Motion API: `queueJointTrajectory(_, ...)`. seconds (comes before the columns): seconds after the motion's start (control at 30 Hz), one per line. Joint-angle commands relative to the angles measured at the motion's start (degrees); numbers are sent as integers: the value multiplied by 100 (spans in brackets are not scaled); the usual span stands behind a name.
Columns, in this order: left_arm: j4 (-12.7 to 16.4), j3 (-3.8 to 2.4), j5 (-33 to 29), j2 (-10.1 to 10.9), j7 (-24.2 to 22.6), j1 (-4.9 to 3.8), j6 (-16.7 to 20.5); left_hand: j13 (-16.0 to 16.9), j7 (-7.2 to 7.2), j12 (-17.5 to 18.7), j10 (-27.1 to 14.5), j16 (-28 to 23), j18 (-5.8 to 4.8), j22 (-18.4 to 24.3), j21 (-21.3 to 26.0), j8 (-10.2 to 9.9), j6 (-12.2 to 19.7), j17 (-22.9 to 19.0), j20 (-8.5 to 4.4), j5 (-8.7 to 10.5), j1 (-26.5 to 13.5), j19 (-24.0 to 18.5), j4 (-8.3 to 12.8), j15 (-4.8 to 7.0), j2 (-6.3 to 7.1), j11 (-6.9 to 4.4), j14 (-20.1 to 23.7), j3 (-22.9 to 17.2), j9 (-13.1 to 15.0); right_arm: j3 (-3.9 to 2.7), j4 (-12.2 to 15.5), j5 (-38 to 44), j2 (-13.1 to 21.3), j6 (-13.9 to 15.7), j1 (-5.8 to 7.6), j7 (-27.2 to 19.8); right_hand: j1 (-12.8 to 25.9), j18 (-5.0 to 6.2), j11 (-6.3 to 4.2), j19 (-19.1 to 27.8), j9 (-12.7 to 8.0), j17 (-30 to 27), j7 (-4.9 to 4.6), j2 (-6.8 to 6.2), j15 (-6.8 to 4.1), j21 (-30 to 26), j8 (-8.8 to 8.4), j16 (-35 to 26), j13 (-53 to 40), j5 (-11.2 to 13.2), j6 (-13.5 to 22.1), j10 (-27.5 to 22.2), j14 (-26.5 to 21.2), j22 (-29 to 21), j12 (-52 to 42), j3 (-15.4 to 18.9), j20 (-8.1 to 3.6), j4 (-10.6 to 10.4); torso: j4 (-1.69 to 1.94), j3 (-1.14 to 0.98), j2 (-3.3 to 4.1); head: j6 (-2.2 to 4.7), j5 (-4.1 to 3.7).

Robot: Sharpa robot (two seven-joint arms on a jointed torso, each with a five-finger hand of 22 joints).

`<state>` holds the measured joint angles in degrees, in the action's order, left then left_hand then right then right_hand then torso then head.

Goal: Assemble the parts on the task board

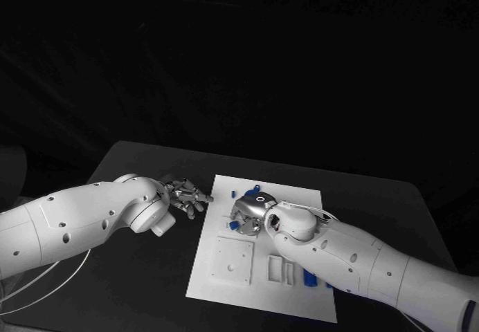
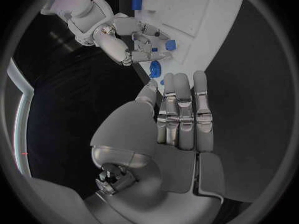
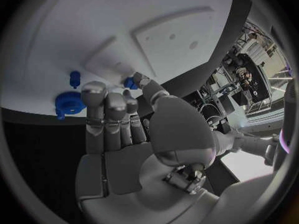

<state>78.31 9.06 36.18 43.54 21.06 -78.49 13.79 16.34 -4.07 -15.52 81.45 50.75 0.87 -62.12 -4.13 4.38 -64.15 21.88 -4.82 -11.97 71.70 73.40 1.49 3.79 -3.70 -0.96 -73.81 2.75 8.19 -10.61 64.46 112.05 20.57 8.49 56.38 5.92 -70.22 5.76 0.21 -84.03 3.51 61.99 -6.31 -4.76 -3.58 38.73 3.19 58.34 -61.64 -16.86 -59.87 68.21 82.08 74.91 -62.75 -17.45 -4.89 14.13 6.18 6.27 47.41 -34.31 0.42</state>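
The white task board (image 1: 232, 287) lies in the middle of the black table. My right hand (image 1: 252, 209) is low over the board's upper half; in the right wrist view its thumb and a fingertip (image 3: 141, 79) are around a small blue part (image 3: 129, 82), not yet gripping it. Just ahead of that hand, a round blue part (image 3: 69, 102) and a small blue peg (image 3: 75, 77) lie on the board. My left hand (image 1: 185, 197) hovers beside the board's left edge, fingers (image 2: 181, 114) straight and together, holding nothing. From the left wrist, the right hand (image 2: 140, 37) appears with blue parts (image 2: 155, 67) beside it.
More blue parts lie at the board's far edge (image 1: 250, 188) and near its right side (image 1: 309, 279). A raised square plate (image 1: 232, 260) and narrow white blocks (image 1: 277, 268) sit on the near half. Bare black table (image 1: 140, 290) surrounds the board.
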Motion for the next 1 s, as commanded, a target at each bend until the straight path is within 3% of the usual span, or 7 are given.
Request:
queueJointTrajectory(0.03,21,-5,-36,-13,-38,-19,-34,-8,-9,24,56,-24,-51,7,-9,4,5,9,-13,-30,50,31,29,-2,-7,-1,-25,1,-5,6,-10,-20,-13,-153,-2,-55,55,-8,-5,-275,9,6,8,15,-1,21,37,23,-6,14,-48,42,32,446,2,-7,16,-41,2,5,-1,-11,4)
queueJointTrajectory(0.3,29,-5,-37,-11,-34,-29,-48,-17,-10,31,55,-33,-52,14,-9,2,6,17,-12,-32,50,27,43,-2,-15,0,-25,-1,-10,59,-46,-91,-40,-267,-2,-95,83,-11,-12,-272,7,4,17,32,-4,9,34,14,-9,-3,-60,35,27,443,3,6,12,-68,3,8,4,-26,13)
queueJointTrajectory(0.5,32,-5,-37,-10,-28,-36,-50,-17,-10,31,55,-33,-52,14,-9,2,6,17,-12,-32,50,27,43,-2,-15,0,-25,-1,-10,79,-69,-111,-47,-288,-2,-99,129,-17,-28,-273,7,13,37,115,-18,15,32,16,-25,23,-128,33,28,445,-4,-86,1,-94,-3,6,6,-34,18)
queueJointTrajectory(1.0,28,-4,-37,-11,-9,-47,-73,-25,-10,37,52,-44,-52,19,-10,3,6,22,-11,-48,72,23,65,-3,-34,0,-21,-16,-13,88,-87,-104,-48,-193,-3,-59,206,-62,-111,-279,24,33,174,265,-77,33,42,16,-67,90,-638,42,40,447,-16,-343,-57,-161,-10,7,3,-40,7)
